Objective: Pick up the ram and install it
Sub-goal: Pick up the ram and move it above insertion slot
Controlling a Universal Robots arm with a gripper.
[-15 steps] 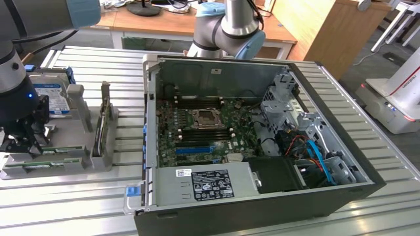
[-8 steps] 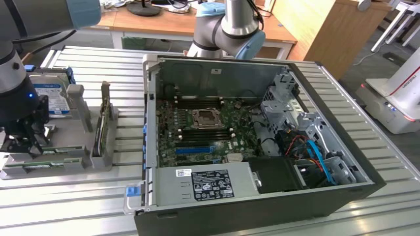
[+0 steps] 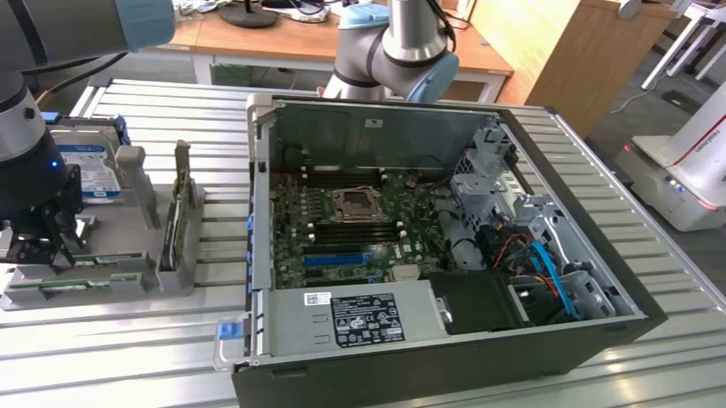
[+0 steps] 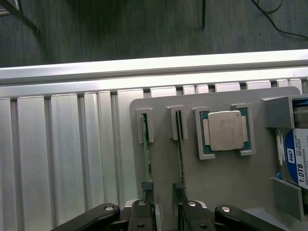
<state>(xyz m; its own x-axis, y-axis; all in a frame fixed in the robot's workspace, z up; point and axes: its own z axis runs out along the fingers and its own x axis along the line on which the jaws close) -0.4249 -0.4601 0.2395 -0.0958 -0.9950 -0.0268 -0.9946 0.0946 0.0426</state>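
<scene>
Two green ram sticks stand on edge in narrow slots of a grey holder tray (image 4: pixel 159 120), one (image 4: pixel 146 154) beside the other (image 4: pixel 179 144). In the exterior view they show as green strips (image 3: pixel 70 287) at the tray's near end. My gripper (image 4: pixel 162 195) hangs open just above that end of the tray, its two fingertips (image 4: pixel 147 191) roughly in line with the two slots and nothing held between them. From outside, the black gripper (image 3: pixel 43 248) sits low over the tray at the exterior view's left.
On the same tray lie a square silver processor (image 4: pixel 225 131) and a blue-labelled hard drive (image 4: pixel 296 161). An open computer case (image 3: pixel 454 357) with its motherboard (image 3: pixel 352 229) stands in the middle of the slatted metal table (image 3: pixel 125 357). Part of a robot arm shows behind the case.
</scene>
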